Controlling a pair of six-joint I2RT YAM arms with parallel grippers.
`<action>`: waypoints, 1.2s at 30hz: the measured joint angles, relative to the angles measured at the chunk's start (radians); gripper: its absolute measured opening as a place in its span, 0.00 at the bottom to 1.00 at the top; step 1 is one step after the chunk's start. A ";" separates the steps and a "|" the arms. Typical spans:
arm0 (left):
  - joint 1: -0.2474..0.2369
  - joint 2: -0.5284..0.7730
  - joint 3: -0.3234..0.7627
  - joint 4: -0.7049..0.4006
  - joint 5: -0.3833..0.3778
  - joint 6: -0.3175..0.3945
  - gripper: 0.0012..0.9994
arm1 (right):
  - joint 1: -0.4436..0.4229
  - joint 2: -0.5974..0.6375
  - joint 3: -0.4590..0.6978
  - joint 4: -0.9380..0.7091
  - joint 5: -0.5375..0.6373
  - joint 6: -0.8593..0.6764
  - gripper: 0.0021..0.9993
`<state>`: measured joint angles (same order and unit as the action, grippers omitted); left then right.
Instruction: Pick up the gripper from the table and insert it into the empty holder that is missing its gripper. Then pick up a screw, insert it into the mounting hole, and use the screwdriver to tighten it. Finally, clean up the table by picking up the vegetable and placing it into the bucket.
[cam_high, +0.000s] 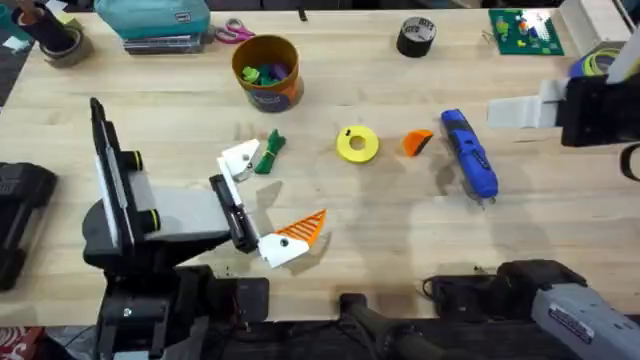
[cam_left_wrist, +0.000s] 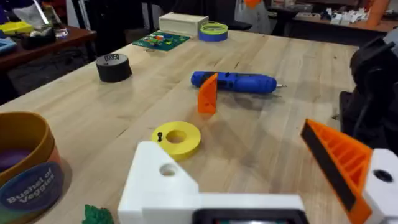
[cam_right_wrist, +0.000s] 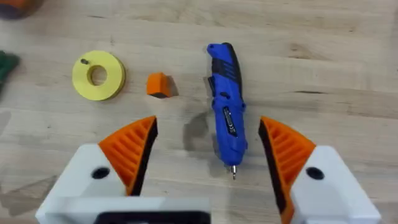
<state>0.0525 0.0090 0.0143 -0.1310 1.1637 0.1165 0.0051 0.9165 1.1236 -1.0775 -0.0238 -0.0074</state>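
The orange piece (cam_high: 417, 142) (cam_left_wrist: 208, 93) (cam_right_wrist: 158, 84) stands on the table between a yellow disc (cam_high: 357, 144) and the blue screwdriver (cam_high: 468, 152) (cam_right_wrist: 225, 99). A small dark screw (cam_left_wrist: 160, 136) rests on the disc. My left gripper (cam_high: 272, 190) (cam_left_wrist: 227, 140) is open low over the table. One of its jaws is the bare white holder (cam_high: 240, 160) (cam_left_wrist: 161, 180); the other carries an orange pad. The green vegetable (cam_high: 270, 152) lies beside the holder. The bucket (cam_high: 275, 97) stands behind it. My right gripper (cam_high: 520, 112) (cam_right_wrist: 207, 124) hangs open above the screwdriver.
A black tape roll (cam_high: 416, 37) and a green board (cam_high: 522, 30) sit at the back right. A teal case (cam_high: 155, 20) and scissors (cam_high: 235, 32) are at the back left. Coloured toys lie inside the bucket.
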 joint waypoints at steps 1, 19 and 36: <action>0.000 0.000 0.000 0.000 0.000 0.000 0.99 | 0.000 0.000 0.000 0.000 0.000 0.000 1.00; 0.000 0.000 0.000 0.000 0.000 0.000 0.99 | 0.000 0.000 0.000 -0.008 0.000 0.000 1.00; 0.000 0.000 0.000 0.000 0.000 0.000 0.99 | 0.075 0.137 0.170 -0.160 -0.055 0.000 1.00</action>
<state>0.0525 0.0090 0.0143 -0.1310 1.1641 0.1165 0.0805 1.0535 1.2939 -1.2379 -0.0792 -0.0071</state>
